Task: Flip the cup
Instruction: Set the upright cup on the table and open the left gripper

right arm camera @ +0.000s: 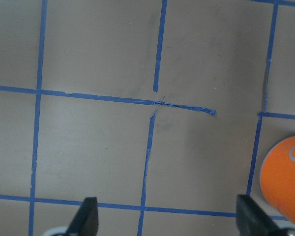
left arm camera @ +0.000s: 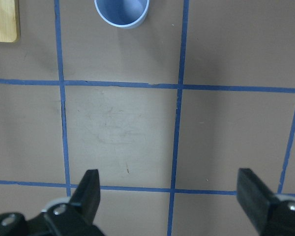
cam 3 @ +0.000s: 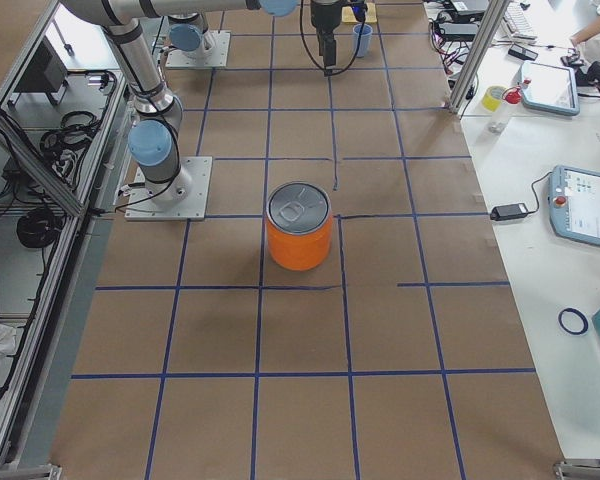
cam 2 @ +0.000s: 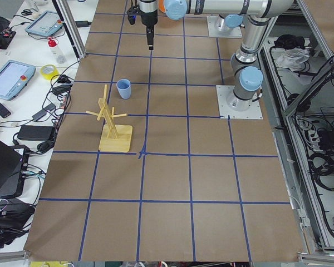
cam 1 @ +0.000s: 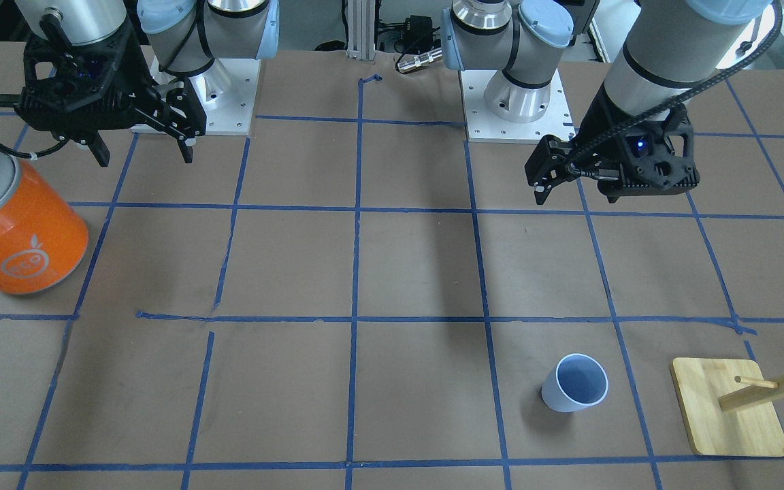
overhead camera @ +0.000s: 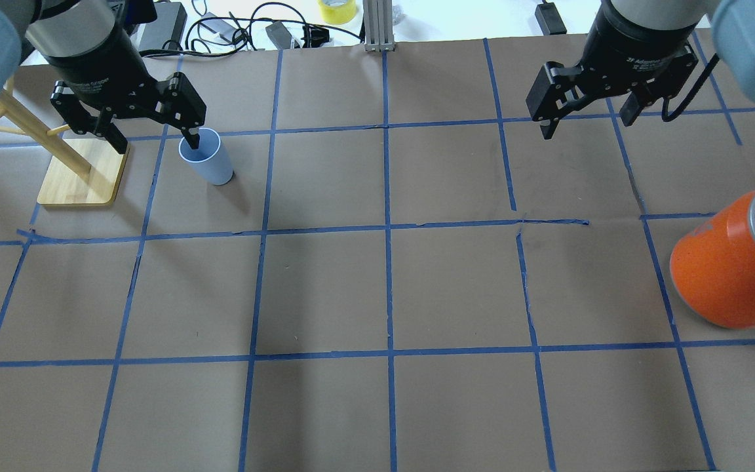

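Note:
The cup (cam 1: 574, 382) is a small pale blue tumbler standing upright, mouth up, on the brown table next to the wooden rack. It also shows in the overhead view (overhead camera: 207, 157) and at the top edge of the left wrist view (left arm camera: 122, 12). My left gripper (cam 1: 576, 194) (overhead camera: 154, 139) (left arm camera: 169, 191) is open and empty. It hangs high above the table, on the robot's side of the cup and apart from it. My right gripper (cam 1: 143, 153) (overhead camera: 586, 121) (right arm camera: 168, 216) is open and empty, high over the other half of the table.
A large orange can (cam 1: 18, 224) (overhead camera: 731, 262) with a silver lid stands well in from the table edges on my right side. A wooden peg rack (cam 1: 729, 408) (overhead camera: 79, 174) on a square base stands just beside the cup. Blue tape lines grid the table.

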Controlling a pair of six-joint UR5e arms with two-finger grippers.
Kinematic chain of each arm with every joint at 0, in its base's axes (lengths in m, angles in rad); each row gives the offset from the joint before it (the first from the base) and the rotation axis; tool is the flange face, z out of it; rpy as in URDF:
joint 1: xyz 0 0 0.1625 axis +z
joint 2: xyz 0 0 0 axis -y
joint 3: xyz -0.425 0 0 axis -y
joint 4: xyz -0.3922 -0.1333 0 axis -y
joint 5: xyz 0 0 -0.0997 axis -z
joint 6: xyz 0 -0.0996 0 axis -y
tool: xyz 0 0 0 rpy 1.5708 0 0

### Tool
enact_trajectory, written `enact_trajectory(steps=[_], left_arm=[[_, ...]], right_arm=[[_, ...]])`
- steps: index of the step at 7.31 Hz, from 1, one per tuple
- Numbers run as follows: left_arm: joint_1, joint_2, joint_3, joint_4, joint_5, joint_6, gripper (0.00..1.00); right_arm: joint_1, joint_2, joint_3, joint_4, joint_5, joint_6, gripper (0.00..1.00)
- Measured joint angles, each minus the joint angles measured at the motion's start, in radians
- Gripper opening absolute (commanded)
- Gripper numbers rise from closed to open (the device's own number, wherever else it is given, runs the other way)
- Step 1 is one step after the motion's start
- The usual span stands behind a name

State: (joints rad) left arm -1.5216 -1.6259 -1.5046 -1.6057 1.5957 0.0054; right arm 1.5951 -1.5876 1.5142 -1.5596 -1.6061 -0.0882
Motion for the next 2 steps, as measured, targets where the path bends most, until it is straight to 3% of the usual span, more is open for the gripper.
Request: enact_trajectory(steps=[2], left_arm=[[0.001,0.013,-0.015,0.0,-0.005,0.003,1.0]], right_arm=[[0.0,0.0,-0.001,0.0,0.0,-0.001,1.0]])
